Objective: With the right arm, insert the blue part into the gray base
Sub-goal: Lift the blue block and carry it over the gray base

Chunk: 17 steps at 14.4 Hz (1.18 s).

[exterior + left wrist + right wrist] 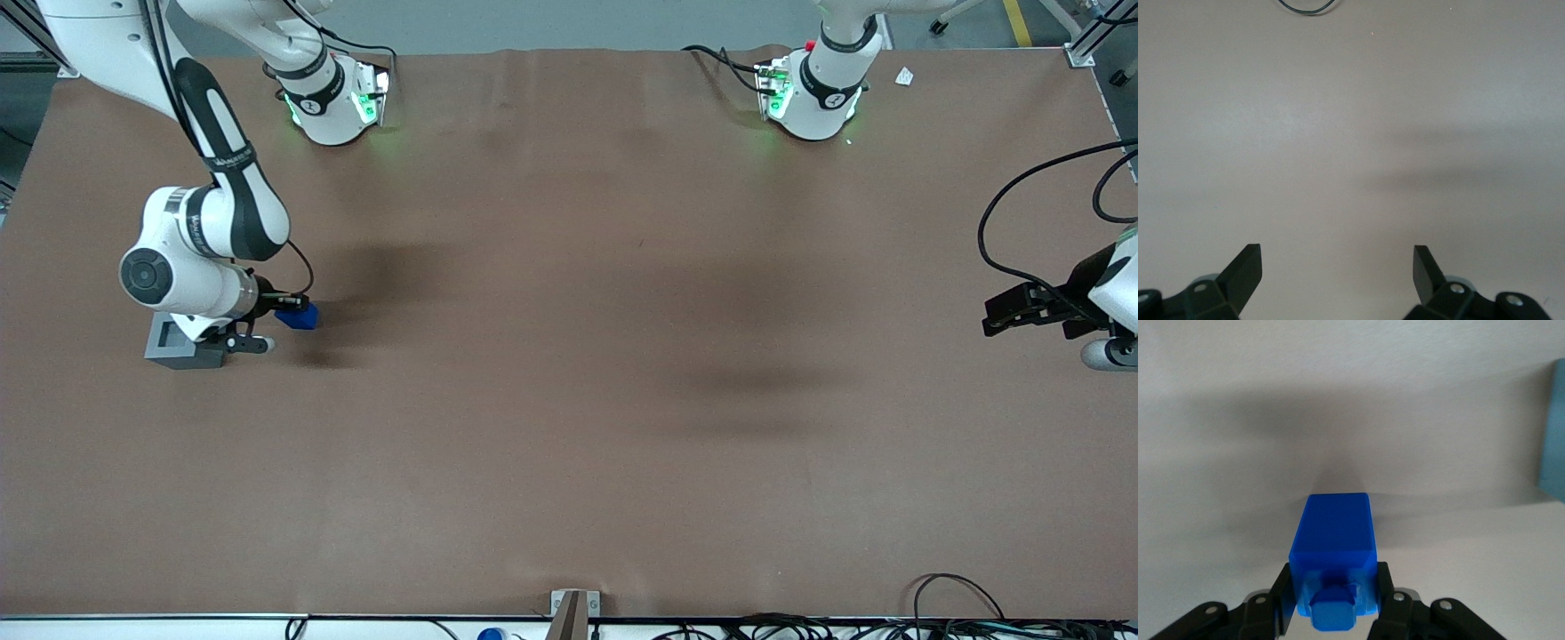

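Altogether, one blue part [1333, 550], one gray base [175, 342] and one working gripper [276, 311] show at the working arm's end of the table [569, 400].

Both black fingers [1386, 587] are clamped on the part, one on each flank, as the right wrist view shows plainly. That part is a smooth, glossy deep-blue plastic block with flat faces and crisp edges. Its narrower stub sits at the end nearest the wrist camera, between the fingers, while the plain square end points away from the gripper. In the front view only a small blue corner [298, 317] of it shows, poking out from under the wrist just above the table.

Just beside the gripper stands the base, a matte light-gray cube with a square socket sunk in its top face. It is partly covered by the white wrist of the right arm [204, 258], and it lies a little nearer to the front camera than the part does. Part and base are close together, but whether they touch cannot be told. In the wrist view a pale flat edge [1553, 430] of the base shows well apart from the block.

Covering the table is a single brown sheet, dull and faintly creased, with soft shadows across it.
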Available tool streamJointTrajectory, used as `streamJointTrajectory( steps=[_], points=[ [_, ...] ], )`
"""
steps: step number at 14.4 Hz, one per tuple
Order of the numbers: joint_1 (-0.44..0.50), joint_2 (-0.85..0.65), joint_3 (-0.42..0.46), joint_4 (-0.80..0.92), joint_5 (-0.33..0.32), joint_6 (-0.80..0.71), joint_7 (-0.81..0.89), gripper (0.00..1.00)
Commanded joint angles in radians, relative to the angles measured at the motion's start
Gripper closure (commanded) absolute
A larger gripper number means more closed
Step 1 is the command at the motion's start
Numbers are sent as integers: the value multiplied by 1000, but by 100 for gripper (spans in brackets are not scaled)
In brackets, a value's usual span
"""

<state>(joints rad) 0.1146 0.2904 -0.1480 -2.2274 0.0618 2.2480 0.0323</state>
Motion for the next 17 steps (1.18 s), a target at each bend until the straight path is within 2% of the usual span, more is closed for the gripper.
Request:
streamJointTrajectory(
  steps=[1, 4, 6, 10, 13, 17],
  points=[
    [-50, 0, 7, 89, 7, -106, -2, 96],
    [-90, -4, 4, 214, -4, -269, -17, 96],
    [-127, -4, 4, 276, -23, -326, -78, 96],
    [-207, -2, 4, 316, -86, -330, -204, 96],
    [-251, -2, 4, 330, -97, -327, -300, 96],
    [-283, 1, 4, 330, -134, -314, -328, 96]
  ],
)
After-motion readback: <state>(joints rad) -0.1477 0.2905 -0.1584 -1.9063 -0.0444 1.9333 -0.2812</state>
